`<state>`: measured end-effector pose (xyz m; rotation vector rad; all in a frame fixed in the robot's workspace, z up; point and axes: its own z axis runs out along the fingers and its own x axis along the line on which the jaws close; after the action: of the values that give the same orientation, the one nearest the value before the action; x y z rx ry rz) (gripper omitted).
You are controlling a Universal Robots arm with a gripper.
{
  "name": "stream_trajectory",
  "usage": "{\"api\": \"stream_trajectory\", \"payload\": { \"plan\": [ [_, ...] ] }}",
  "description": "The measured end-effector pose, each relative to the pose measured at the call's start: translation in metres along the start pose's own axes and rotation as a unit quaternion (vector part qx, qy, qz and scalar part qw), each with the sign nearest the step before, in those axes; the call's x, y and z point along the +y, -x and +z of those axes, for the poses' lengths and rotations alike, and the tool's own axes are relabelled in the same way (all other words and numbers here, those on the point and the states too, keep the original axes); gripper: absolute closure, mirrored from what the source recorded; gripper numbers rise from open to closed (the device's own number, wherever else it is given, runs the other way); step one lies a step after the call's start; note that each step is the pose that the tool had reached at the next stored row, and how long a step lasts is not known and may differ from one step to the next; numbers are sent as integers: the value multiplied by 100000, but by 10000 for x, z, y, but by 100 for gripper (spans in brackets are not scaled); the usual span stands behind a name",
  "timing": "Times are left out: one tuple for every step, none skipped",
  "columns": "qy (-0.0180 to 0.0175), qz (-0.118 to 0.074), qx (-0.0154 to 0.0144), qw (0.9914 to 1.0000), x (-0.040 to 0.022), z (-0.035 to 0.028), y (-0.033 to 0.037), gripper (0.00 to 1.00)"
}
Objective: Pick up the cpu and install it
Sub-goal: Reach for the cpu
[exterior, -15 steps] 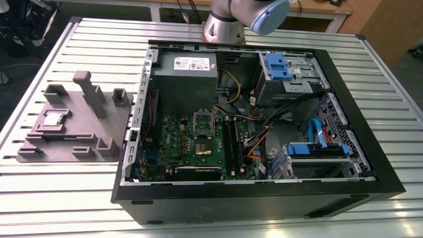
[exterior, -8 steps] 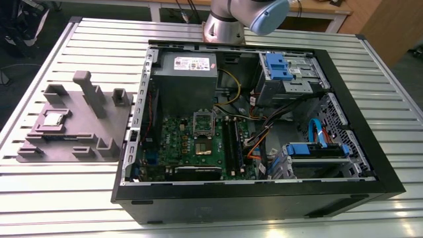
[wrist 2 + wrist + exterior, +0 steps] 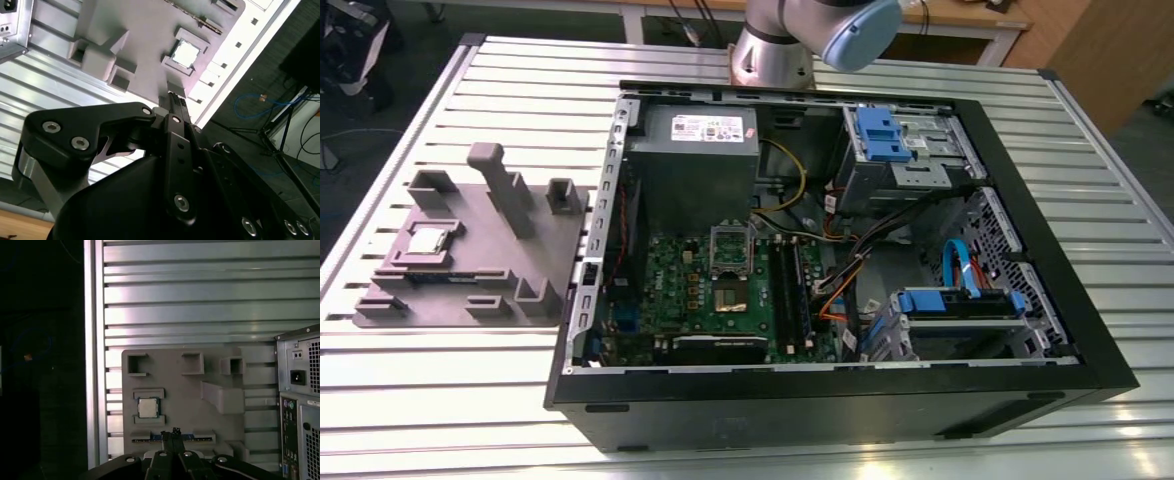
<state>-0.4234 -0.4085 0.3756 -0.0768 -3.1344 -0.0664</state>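
The cpu is a small silvery square lying flat in a recess of the grey holder block, on the slatted table at the exterior view's left. Both wrist views look down on it from well above: cpu, cpu. My gripper hangs high over the holder's edge, a little off from the chip, its two thin black fingers pressed together with nothing between them; the same fingers point toward the block. The open computer case holds the green board with its socket.
A grey metal box with a label, blue drive brackets and loose cables crowd the case. The holder carries upright posts. The case's rear panel stands beside the holder. The table edge borders dark floor.
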Motion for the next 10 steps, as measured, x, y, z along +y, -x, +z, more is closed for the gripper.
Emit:
{"api": "stream_trajectory", "payload": {
  "plan": [
    [8, 0, 22, 100000, 2, 13, -13, 90],
    [-1, -43, 43, 100000, 3, 22, -26, 90],
    [3, -194, 54, 100000, 3, 32, -37, 90],
    [19, -462, 60, 99999, 2, 43, -46, 90],
    [28, -787, 75, 99997, 0, 52, -52, 90],
    [31, -1000, 90, 99995, 0, 59, -61, 90],
    [31, -1131, 97, 99994, 0, 65, -73, 90],
    [39, -1197, 90, 99993, 1, 72, -92, 90],
    [34, -1204, 99, 99993, 4, 78, -120, 90],
    [39, -1206, 91, 99993, 7, 86, -161, 90]
  ]
}}
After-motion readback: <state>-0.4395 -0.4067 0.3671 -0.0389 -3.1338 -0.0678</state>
